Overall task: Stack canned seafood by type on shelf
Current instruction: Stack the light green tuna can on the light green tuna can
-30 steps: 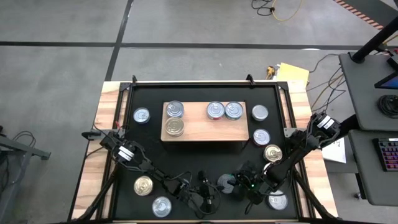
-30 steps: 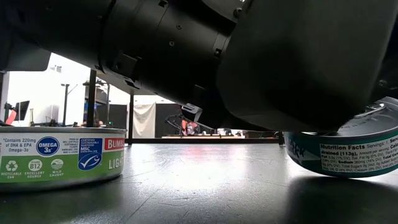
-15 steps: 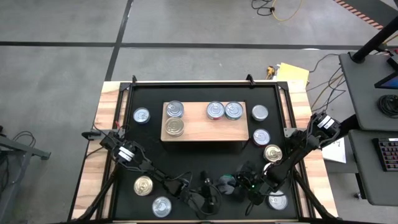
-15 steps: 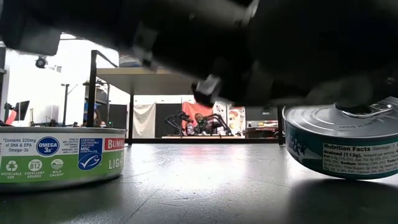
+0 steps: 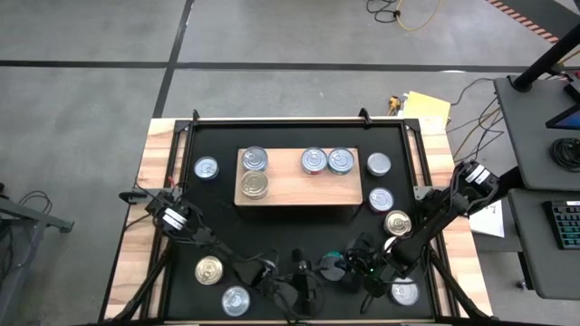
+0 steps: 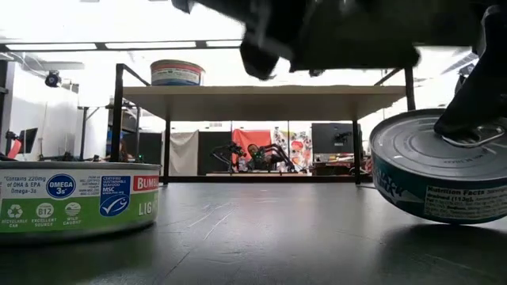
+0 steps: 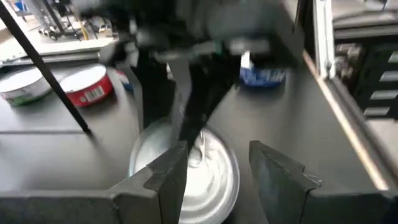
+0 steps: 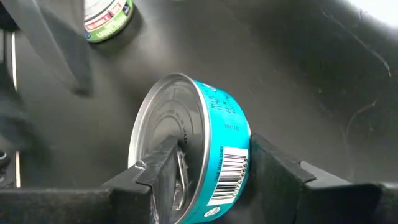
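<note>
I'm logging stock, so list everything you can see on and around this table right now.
light-wood shelf board: one, pale, centre of the mat
shelf tins: four short round metal cans, silver or gold lids; two at the shelf's left end, two right of middle
loose tins: eight, silver or gold lids; one left of the shelf, four to its right, two front left, one front right
teal-sided tin: one, tilted, front centre
black mat: one, covering the tabletop
yellow pad: one, past the far right corner
left gripper: open, over the teal-sided tin's lid
right gripper: shut on the teal-sided tin
</note>
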Robot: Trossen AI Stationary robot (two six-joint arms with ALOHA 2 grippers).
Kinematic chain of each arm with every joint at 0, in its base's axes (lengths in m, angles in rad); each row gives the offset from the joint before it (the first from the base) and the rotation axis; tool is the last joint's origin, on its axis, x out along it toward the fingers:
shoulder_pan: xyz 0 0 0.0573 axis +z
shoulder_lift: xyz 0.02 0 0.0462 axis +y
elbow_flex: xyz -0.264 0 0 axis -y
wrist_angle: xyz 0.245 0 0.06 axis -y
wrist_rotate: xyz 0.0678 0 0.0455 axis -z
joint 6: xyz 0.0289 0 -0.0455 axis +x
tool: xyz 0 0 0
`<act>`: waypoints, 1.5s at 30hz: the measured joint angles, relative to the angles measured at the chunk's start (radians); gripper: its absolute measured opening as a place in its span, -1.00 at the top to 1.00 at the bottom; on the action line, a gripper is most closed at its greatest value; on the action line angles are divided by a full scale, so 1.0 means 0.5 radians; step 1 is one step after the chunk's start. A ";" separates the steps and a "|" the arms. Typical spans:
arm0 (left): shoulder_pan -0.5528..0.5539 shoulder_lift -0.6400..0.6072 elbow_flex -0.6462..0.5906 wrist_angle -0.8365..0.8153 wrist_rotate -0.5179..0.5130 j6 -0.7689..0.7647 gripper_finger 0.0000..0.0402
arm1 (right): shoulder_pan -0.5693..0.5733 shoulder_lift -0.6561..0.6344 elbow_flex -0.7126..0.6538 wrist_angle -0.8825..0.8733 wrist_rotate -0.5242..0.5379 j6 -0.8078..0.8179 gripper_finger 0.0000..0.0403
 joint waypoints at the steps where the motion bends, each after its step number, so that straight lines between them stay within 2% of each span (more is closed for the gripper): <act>1: -0.001 -0.031 -0.020 -0.005 -0.001 0.000 0.21 | 0.002 0.000 0.001 0.002 0.005 -0.030 0.17; 6: 0.003 -0.150 -0.123 0.013 0.115 -0.039 0.21 | 0.036 -0.001 0.002 0.014 0.022 -0.120 0.17; 9: 0.037 -0.184 -0.204 0.057 0.280 -0.179 0.21 | 0.055 -0.002 0.002 0.021 0.024 -0.160 0.17; 15: 0.107 -0.184 -0.338 0.094 0.400 -0.444 0.21 | 0.072 -0.008 0.009 0.047 0.035 -0.252 0.17; 24: 0.152 -0.184 -0.468 0.405 0.592 -0.500 -0.08 | 0.071 -0.008 0.021 0.092 0.034 -0.413 0.30; 32: 0.179 -0.044 -0.398 0.441 0.555 -0.582 -0.28 | 0.074 -0.008 0.025 0.085 0.030 -0.433 0.32; 45: 0.180 0.020 -0.325 0.403 0.456 -0.475 -0.29 | 0.079 -0.007 0.028 0.095 0.025 -0.562 0.34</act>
